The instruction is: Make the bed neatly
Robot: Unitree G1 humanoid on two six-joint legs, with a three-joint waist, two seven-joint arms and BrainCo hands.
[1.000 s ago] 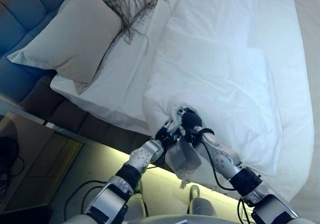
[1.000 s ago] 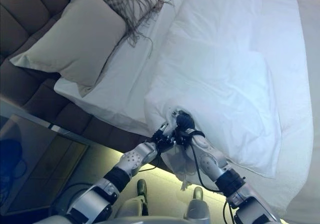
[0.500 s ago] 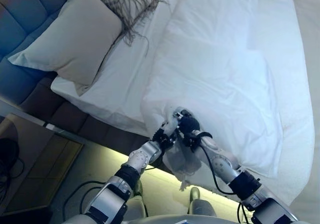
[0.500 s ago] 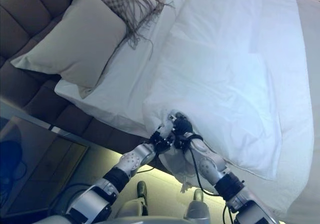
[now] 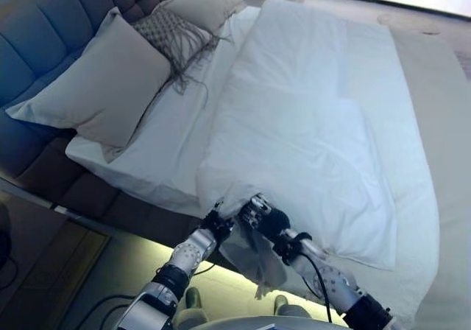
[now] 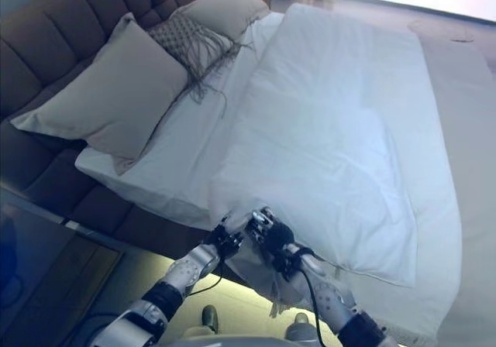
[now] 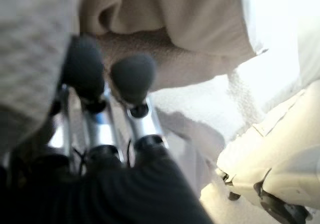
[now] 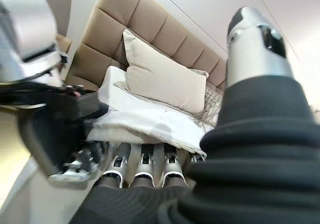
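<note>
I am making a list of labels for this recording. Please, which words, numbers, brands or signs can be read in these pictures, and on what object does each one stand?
None: no readable text shows in any view.
The duvet, the pillows, the fringed cushion and the headboard are plain, with no print, label or sign.
Both hands, left hand and right hand, show no lettering.

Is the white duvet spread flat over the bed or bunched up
Mostly spread: the white duvet lies along the mattress, but its near corner is bunched where the left hand and right hand meet it.
</note>
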